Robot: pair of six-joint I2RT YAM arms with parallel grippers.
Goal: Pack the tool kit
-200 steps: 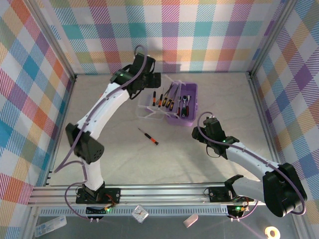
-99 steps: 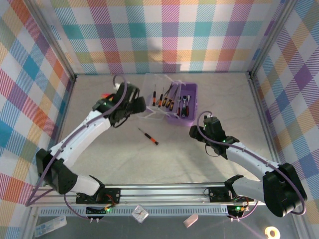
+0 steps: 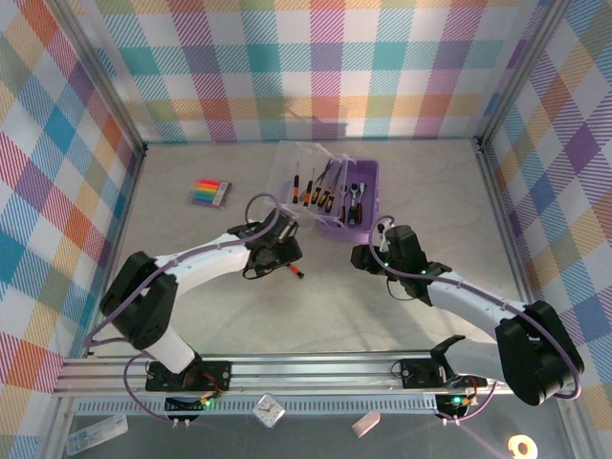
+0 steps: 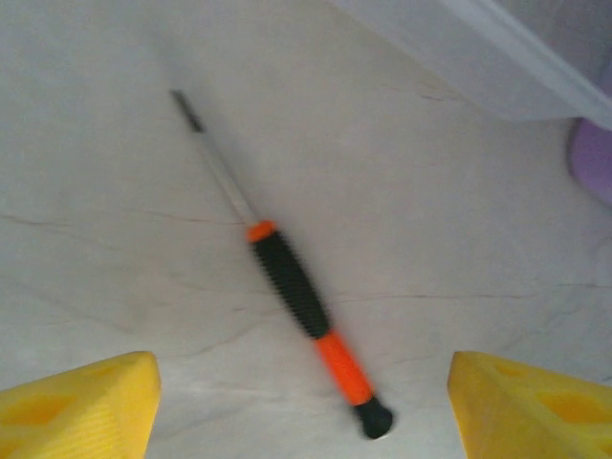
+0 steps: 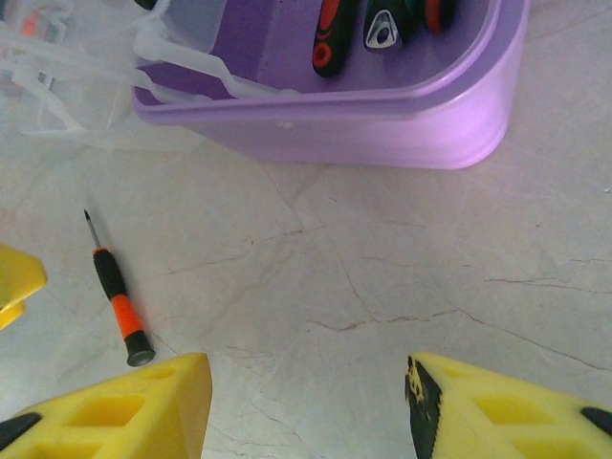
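Orange-handled screwdriver [image 4: 292, 296] clear of box [image 5: 382, 124] edge | left gripper [image 4: 301, 363] apart astride | right gripper [image 5: 306, 363] apart

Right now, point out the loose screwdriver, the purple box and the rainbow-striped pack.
loose screwdriver [image 4: 290, 285]: left wrist view, on the black grip.
purple box [image 5: 382, 134]: right wrist view, on its near wall.
rainbow-striped pack [image 3: 210, 192]: top view, on its striped face.

No readable text or label, perhaps too small, on the purple box [image 5: 382, 134]
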